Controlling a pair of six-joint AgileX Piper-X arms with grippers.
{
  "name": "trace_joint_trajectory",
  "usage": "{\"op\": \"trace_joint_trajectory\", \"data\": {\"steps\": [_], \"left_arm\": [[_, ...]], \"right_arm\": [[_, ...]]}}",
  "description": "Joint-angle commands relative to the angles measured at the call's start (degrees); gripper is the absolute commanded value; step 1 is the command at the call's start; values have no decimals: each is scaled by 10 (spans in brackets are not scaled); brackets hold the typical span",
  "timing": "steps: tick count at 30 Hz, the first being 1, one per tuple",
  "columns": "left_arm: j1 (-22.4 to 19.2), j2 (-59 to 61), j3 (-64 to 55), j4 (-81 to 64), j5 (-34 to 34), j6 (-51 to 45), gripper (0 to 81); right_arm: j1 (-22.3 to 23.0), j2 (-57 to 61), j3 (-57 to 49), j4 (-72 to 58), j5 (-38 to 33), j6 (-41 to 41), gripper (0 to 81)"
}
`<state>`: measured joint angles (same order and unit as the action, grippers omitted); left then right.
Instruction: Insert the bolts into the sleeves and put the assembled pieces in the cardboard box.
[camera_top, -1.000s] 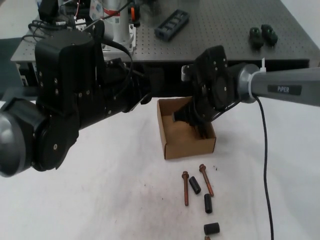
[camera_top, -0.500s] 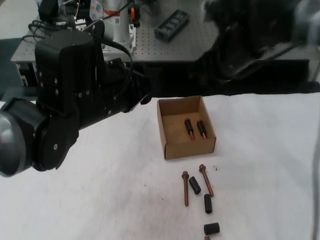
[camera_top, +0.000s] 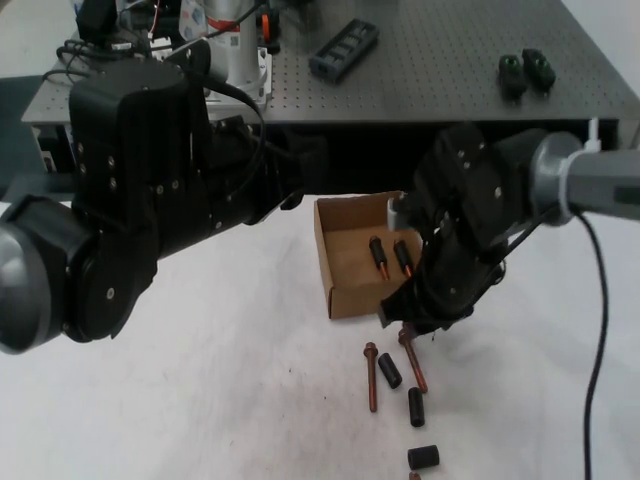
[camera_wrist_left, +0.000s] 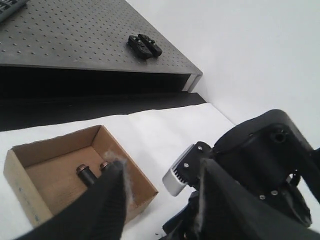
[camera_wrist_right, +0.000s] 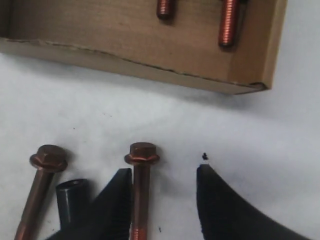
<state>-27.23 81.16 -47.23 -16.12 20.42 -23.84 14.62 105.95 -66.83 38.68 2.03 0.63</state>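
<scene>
Left hand (camera_wrist_left: 161, 172): fingers spread wide, nothing between them. Held raised at the left side of the table (camera_top: 200, 400), facing across toward the box.

Cardboard box (camera_top: 325, 262): open-topped, standing on the white table right of centre. Contents: two assembled pieces (camera_top: 379, 250), each a bolt seated in a black sleeve, lying side by side on the box floor.

Loose stock, on the table just in front of the box:
- two bolts (camera_top: 371, 375), copper-coloured, roughly parallel
- three sleeves (camera_top: 389, 371), black, one lying between the two bolts and two nearer the camera
- one further item at the frame edge, too cut off to identify

Right hand (camera_wrist_right: 162, 172): fingers wide apart, empty, low over the table just in front of the box. The rightmost bolt (camera_wrist_right: 141, 190) lies between the fingers, close to one of them; contact cannot be told.

Status, as judged: two pieces finished and boxed, and at least two bolts left to sleeve and box, so about halfway. The step in hand looks like picking up that bolt.
</scene>
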Motion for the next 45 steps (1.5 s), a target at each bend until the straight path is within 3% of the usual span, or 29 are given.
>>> {"op": "trace_joint_trajectory", "data": {"steps": [1,10,12,17,21,24,28,35,39,45], "left_arm": [[0,-5,0,-2,-8,5,330],[0,-5,0,-2,-8,5,330],[0,-5,0,-2,-8,5,330],[0,-5,0,32,7,30,330],[-2,6,-3,75,55,59,330],[-16,26,-27,127,60,80,330],[-59,75,-103,266,69,198,333],[-121,212,-269,488,69,404,332],[-157,277,-340,556,63,487,321],[-202,329,-381,589,10,562,314]], "right_arm": [[2,18,-2,-10,-6,2,302],[5,40,-2,-3,-25,2,301],[7,44,-2,-3,-25,2,259],[8,46,-2,1,-25,-20,22],[0,36,-2,9,-27,-28,44],[-21,-3,8,17,-27,-29,44],[-66,-92,55,23,-31,-30,44],[-180,-274,171,49,-31,-33,44],[-234,-350,226,49,-69,-33,44],[-254,-386,267,65,-82,-28,44]]}}
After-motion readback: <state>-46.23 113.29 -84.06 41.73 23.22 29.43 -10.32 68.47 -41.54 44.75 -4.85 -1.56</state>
